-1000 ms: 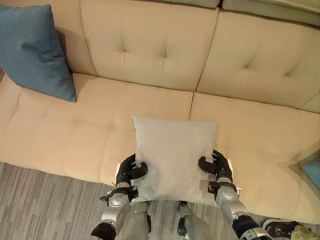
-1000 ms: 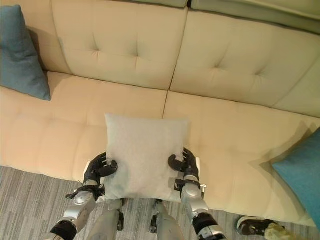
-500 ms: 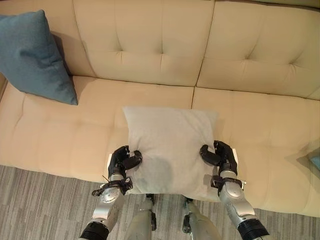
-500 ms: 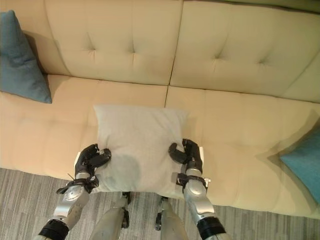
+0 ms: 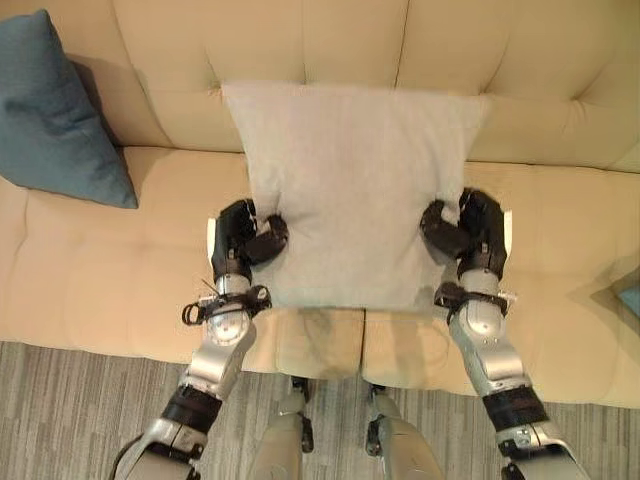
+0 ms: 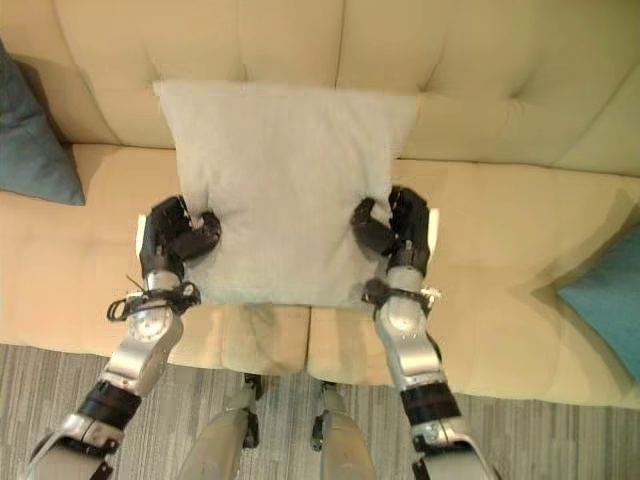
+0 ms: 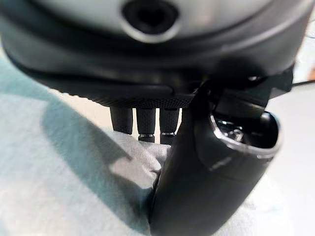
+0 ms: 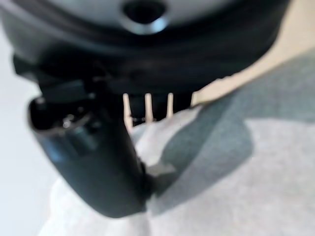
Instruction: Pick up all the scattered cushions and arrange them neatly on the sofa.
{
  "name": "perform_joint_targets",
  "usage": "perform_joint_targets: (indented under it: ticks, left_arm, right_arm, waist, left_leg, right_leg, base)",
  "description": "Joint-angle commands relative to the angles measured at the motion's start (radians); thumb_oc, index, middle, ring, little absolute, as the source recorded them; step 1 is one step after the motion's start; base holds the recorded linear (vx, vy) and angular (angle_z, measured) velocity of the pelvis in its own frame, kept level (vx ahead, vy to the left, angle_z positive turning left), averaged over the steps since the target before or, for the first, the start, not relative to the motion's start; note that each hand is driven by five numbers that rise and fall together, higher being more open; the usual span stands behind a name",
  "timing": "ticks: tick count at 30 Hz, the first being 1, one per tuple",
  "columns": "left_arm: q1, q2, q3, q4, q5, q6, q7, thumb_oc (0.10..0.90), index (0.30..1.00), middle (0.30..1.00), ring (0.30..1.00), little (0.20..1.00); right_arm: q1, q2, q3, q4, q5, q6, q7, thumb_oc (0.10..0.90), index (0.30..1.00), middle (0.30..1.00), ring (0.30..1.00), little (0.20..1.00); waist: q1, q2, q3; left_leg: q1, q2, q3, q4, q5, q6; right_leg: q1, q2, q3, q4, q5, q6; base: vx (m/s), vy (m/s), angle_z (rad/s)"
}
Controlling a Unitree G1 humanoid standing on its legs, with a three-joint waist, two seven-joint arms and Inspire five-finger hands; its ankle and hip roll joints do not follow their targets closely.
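Left eye view: a pale grey square fabric cushion (image 5: 350,190) is held up in front of the beige tufted sofa (image 5: 90,270) backrest, pinched at its sides by the left hand (image 5: 245,235) and right hand (image 5: 470,230). Wrist views: each thumb is pressed into the cloth with fingers curled behind, so placing appears in hand, and release is judged to call for settling the cushion upright first.

My dark, glossy plastic left hand (image 5: 243,237) and right hand (image 5: 470,230) pinch the grey cushion (image 5: 350,190) — matt, finely woven cloth; the sofa (image 5: 90,270) looks smooth, tufted beige — the floor (image 5: 70,410) a ribbed grey carpet

I see my left hand (image 5: 243,236) and right hand (image 5: 470,230) raised side by side. Both thumbs look curled inward, apparently pinching.
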Motion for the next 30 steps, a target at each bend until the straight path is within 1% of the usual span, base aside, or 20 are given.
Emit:
perform_joint_targets:
  ticks: [1,2,6,7,9,10,11,12,15,17,18,20,22,23,25,27,28,29,30]
  left_arm:
    - [-0.234,0.035,-0.106,-0.134,0.156,-0.162,0.043,0.400,0.300,0.300,0.300,0.300]
    - [-0.297,0.045,-0.117,-0.104,0.164,-0.161,0.060,0.400,0.300,0.300,0.300,0.300]
    - [-0.297,0.045,-0.117,-0.103,0.164,-0.161,0.060,0.400,0.300,0.300,0.300,0.300]
    - [-0.516,0.078,-0.141,0.018,0.233,-0.143,0.159,0.400,0.300,0.300,0.300,0.300]
    - [-0.517,0.078,-0.141,0.019,0.233,-0.144,0.159,0.400,0.300,0.300,0.300,0.300]
    - [-0.605,0.091,-0.166,0.088,0.278,-0.119,0.198,0.400,0.300,0.300,0.300,0.300]
    - [-0.730,0.096,-0.205,0.202,0.277,-0.104,0.203,0.800,0.900,0.900,0.900,0.900]
    - [-0.776,0.096,-0.226,0.245,0.274,-0.093,0.204,0.800,0.900,0.900,0.900,0.900]
    - [-0.870,0.091,-0.261,0.335,0.236,-0.082,0.176,0.800,0.900,0.900,0.900,0.900]
    - [-0.906,0.086,-0.278,0.379,0.213,-0.085,0.149,0.800,0.900,0.900,0.900,0.900]
    - [-0.917,0.086,-0.288,0.412,0.195,-0.083,0.130,0.800,0.900,0.900,0.900,0.900]
    - [-0.931,0.086,-0.292,0.434,0.178,-0.084,0.119,0.800,0.900,0.900,0.900,0.900]
    - [-0.934,0.095,-0.296,0.478,0.137,-0.076,0.079,0.800,0.900,0.900,0.900,0.900]
    - [-0.908,0.109,-0.287,0.475,0.136,-0.067,0.062,0.800,0.900,0.900,0.900,0.900]
    - [-0.895,0.114,-0.280,0.474,0.130,-0.066,0.056,0.800,0.900,0.900,0.900,0.900]
    - [-0.852,0.129,-0.262,0.466,0.128,-0.063,0.045,0.800,0.900,0.900,0.900,0.900]
    - [-0.823,0.134,-0.249,0.454,0.121,-0.064,0.039,0.800,0.900,0.900,0.900,0.900]
    - [-0.763,0.152,-0.225,0.432,0.126,-0.062,0.030,0.800,0.900,0.900,0.900,0.900]
    - [-0.760,0.152,-0.224,0.430,0.126,-0.061,0.030,0.800,0.900,0.900,0.900,0.900]
  right_arm:
    - [-0.211,0.038,0.123,-0.146,-0.162,-0.163,-0.042,0.400,0.300,0.300,0.300,0.300]
    - [-0.270,0.024,0.129,-0.116,-0.182,-0.159,-0.069,0.400,0.300,0.300,0.300,0.300]
    - [-0.271,0.024,0.129,-0.116,-0.182,-0.159,-0.069,0.400,0.300,0.300,0.300,0.300]
    - [-0.469,-0.017,0.148,-0.027,-0.308,-0.137,-0.210,0.400,0.300,0.300,0.300,0.300]
    - [-0.470,-0.017,0.148,-0.026,-0.308,-0.138,-0.210,0.400,0.300,0.300,0.300,0.300]
    - [-0.540,-0.034,0.167,0.023,-0.363,-0.119,-0.270,0.400,0.300,0.300,0.300,0.300]
    - [-0.630,-0.055,0.201,0.100,-0.400,-0.090,-0.305,0.497,0.446,0.446,0.446,0.446]
    - [-0.670,-0.060,0.226,0.141,-0.401,-0.077,-0.312,0.800,0.900,0.900,0.900,0.900]
    - [-0.755,-0.078,0.268,0.237,-0.368,-0.034,-0.290,0.800,0.900,0.900,0.900,0.900]
    - [-0.804,-0.098,0.309,0.307,-0.340,-0.021,-0.262,0.800,0.900,0.900,0.900,0.900]
    - [-0.821,-0.110,0.336,0.338,-0.326,-0.014,-0.241,0.800,0.900,0.900,0.900,0.900]
    - [-0.837,-0.106,0.346,0.361,-0.305,-0.011,-0.228,0.800,0.900,0.900,0.900,0.900]
    - [-0.848,-0.121,0.370,0.397,-0.268,0.000,-0.188,0.800,0.900,0.900,0.900,0.900]
    - [-0.825,-0.131,0.376,0.386,-0.265,0.009,-0.167,0.800,0.900,0.900,0.900,0.900]
    - [-0.813,-0.133,0.374,0.382,-0.259,0.010,-0.153,0.800,0.900,0.900,0.900,0.900]
    - [-0.785,-0.133,0.371,0.370,-0.255,0.013,-0.132,0.800,0.900,0.900,0.900,0.900]
    - [-0.765,-0.131,0.368,0.362,-0.252,0.012,-0.119,0.800,0.900,0.900,0.900,0.900]
    - [-0.717,-0.134,0.355,0.341,-0.256,0.010,-0.102,0.800,0.900,0.900,0.900,0.900]
    - [-0.715,-0.134,0.355,0.339,-0.256,0.011,-0.102,0.800,0.900,0.900,0.900,0.900]
  waist:
    - [-0.002,-0.075,-0.080]
    - [-0.001,-0.076,-0.077]
    - [-0.001,-0.076,-0.076]
    - [-0.003,-0.073,-0.076]
    - [-0.003,-0.073,-0.076]
    - [-0.010,-0.073,-0.080]
    - [-0.018,-0.074,-0.074]
    - [-0.021,-0.074,-0.073]
    - [-0.022,-0.077,-0.058]
    - [-0.023,-0.082,-0.048]
    - [-0.024,-0.084,-0.044]
    - [-0.024,-0.084,-0.039]
    - [-0.025,-0.083,-0.028]
    - [-0.026,-0.082,-0.023]
    - [-0.027,-0.081,-0.024]
    - [-0.026,-0.080,-0.020]
    - [-0.025,-0.080,-0.018]
    - [-0.023,-0.078,-0.017]
    - [-0.023,-0.078,-0.018]
  left_leg:
    - [-0.046,-0.059,0.009,0.133,-0.202,0.026]
    - [-0.055,-0.060,0.008,0.133,-0.200,0.026]
    - [-0.055,-0.060,0.009,0.133,-0.200,0.026]
    - [-0.105,-0.063,0.004,0.119,-0.181,0.019]
    - [-0.106,-0.063,0.004,0.119,-0.182,0.019]
    - [-0.125,-0.064,0.005,0.110,-0.173,0.015]
    - [-0.155,-0.064,0.002,0.103,-0.159,0.011]
    - [-0.166,-0.066,0.003,0.097,-0.153,0.010]
    - [-0.205,-0.063,0.002,0.083,-0.137,0.010]
    - [-0.225,-0.063,0.003,0.085,-0.132,0.009]
    - [-0.231,-0.065,0.003,0.082,-0.130,0.008]
    - [-0.239,-0.065,0.003,0.080,-0.127,0.007]
    - [-0.251,-0.066,0.002,0.068,-0.115,0.005]
    - [-0.253,-0.067,0.000,0.055,-0.109,0.004]
    - [-0.253,-0.067,-0.001,0.050,-0.106,0.004]
    - [-0.250,-0.066,-0.002,0.038,-0.101,0.003]
    - [-0.248,-0.066,-0.003,0.033,-0.098,0.003]
    - [-0.240,-0.064,-0.004,0.025,-0.096,0.001]
    - [-0.240,-0.064,-0.004,0.024,-0.096,0.001]
  right_leg:
    - [-0.018,-0.094,-0.017,0.090,-0.130,0.090]
    - [-0.029,-0.095,-0.014,0.092,-0.129,0.091]
    - [-0.029,-0.095,-0.013,0.092,-0.129,0.091]
    - [-0.086,-0.093,-0.005,0.088,-0.114,0.096]
    - [-0.087,-0.093,-0.005,0.088,-0.114,0.096]
    - [-0.104,-0.094,0.000,0.080,-0.105,0.097]
    - [-0.134,-0.090,0.007,0.071,-0.090,0.102]
    - [-0.143,-0.087,0.008,0.063,-0.083,0.106]
    - [-0.181,-0.082,0.010,0.044,-0.064,0.112]
    - [-0.197,-0.082,0.013,0.038,-0.057,0.115]
    - [-0.207,-0.081,0.014,0.036,-0.054,0.115]
    - [-0.216,-0.081,0.017,0.034,-0.049,0.116]
    - [-0.230,-0.078,0.015,0.026,-0.039,0.119]
    - [-0.237,-0.074,0.017,0.020,-0.036,0.119]
    - [-0.239,-0.072,0.016,0.017,-0.035,0.119]
    - [-0.241,-0.070,0.015,0.014,-0.033,0.118]
    - [-0.241,-0.068,0.013,0.012,-0.033,0.118]
    - [-0.238,-0.067,0.011,0.010,-0.034,0.116]
    - [-0.238,-0.067,0.011,0.010,-0.034,0.116]
  base:
    - [0.04,0.057,-0.24]
    - [0.03,0.032,-0.14]
    - [0.01,0.012,-0.01]
    - [0.05,0.050,0.02]
    - [0.03,0.030,0.11]
    - [0.01,0.027,0.05]
    - [0.00,0.040,0.04]
    - [-0.01,0.027,0.12]
    - [-0.02,0.000,0.18]
    - [-0.03,-0.015,-0.17]
    - [-0.01,-0.009,-0.54]
    - [-0.01,-0.002,-0.31]
    - [-0.01,-0.011,0.09]
    - [-0.01,-0.019,0.12]
    - [0.00,-0.009,-0.03]
    - [0.00,-0.018,-0.01]
    - [0.00,-0.043,-0.03]
    - [0.00,-0.037,0.02]
    - [0.00,0.000,0.00]
